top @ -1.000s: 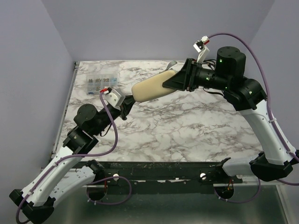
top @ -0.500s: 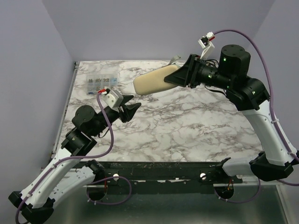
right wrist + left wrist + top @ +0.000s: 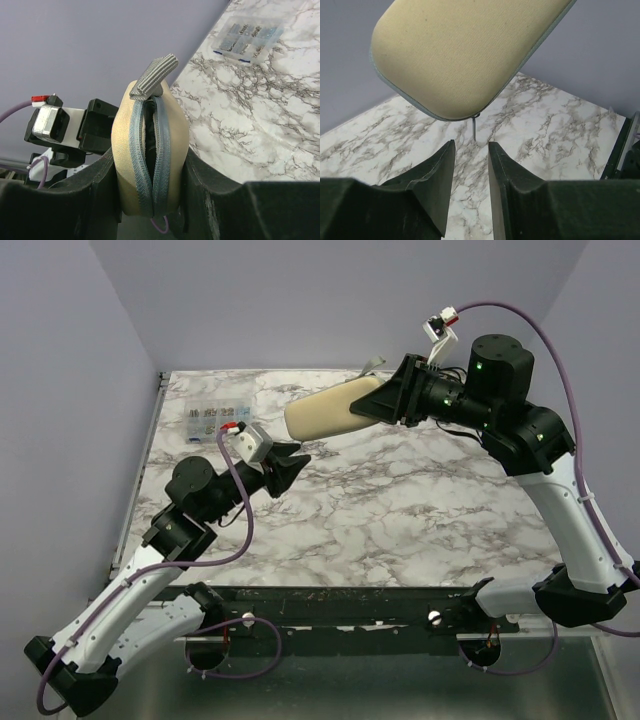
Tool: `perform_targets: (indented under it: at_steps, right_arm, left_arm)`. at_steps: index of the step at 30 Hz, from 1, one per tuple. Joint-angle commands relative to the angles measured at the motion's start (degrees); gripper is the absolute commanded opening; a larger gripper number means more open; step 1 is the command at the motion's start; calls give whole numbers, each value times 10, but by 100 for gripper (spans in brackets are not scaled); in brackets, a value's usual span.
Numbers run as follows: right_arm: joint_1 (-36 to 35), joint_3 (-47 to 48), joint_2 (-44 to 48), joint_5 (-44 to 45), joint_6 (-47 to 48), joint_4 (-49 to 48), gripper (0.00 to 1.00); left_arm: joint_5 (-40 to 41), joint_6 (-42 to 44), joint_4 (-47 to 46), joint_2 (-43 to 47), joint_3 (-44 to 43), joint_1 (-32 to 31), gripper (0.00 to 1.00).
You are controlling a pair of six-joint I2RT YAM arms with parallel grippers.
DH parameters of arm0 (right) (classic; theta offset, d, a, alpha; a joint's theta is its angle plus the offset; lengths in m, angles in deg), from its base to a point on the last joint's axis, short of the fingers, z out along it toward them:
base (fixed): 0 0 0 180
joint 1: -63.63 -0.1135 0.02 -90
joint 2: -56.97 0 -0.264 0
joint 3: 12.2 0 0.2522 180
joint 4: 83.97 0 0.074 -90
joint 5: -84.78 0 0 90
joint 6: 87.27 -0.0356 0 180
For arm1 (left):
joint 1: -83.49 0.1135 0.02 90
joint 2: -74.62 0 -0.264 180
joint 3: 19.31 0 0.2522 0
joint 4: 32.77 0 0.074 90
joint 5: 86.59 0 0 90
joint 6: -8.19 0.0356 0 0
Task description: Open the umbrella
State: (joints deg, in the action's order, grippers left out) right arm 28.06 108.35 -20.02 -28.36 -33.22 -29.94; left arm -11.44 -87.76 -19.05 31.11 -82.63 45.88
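Note:
The umbrella [image 3: 325, 412] is a cream-beige sleeved bundle held in the air over the far part of the table. My right gripper [image 3: 385, 405] is shut on its right end. In the right wrist view the sleeve [image 3: 125, 165] sits between my fingers [image 3: 102, 175], its grey zipper partly parted with dark fabric inside and a grey loop [image 3: 155, 74] at the far end. My left gripper [image 3: 290, 462] is open and empty, just below and near the sleeve's free end. In the left wrist view the sleeve's rounded end [image 3: 465, 50] hangs above my jaws [image 3: 471, 145], with a thin zipper pull [image 3: 474, 127] dangling.
A small clear compartment box [image 3: 213, 420] lies at the far left of the marble table [image 3: 400, 510]; it also shows in the right wrist view [image 3: 250, 35]. Purple walls enclose the table on the left, back and right.
My right gripper has held the sleeved umbrella almost still. The left gripper, close against the sleeve's end before, now stands apart and has shifted slightly right.

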Motion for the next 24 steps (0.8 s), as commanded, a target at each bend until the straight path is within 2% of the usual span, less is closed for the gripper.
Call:
perform_targets:
  at_steps: [1, 12, 15, 21, 24]
  right_arm:
    - [-3, 8, 7, 5, -2, -56, 1]
    - [-3, -3, 5, -4, 3, -62, 1]
    - [-3, -3, 3, -6, 6, -62, 1]
    - [-3, 4, -2, -14, 12, -59, 1]
    - [-3, 3, -2, -16, 16, -56, 1]
  left_arm:
    - [-11, -11, -29, -7, -26, 2, 33]
    - [-8, -19, -43, -21, -37, 2, 30]
    - [-5, -24, -50, -23, -38, 2, 24]
    - [14, -28, -54, -27, -40, 2, 1]
    - [27, -32, -62, -25, -38, 2, 0]
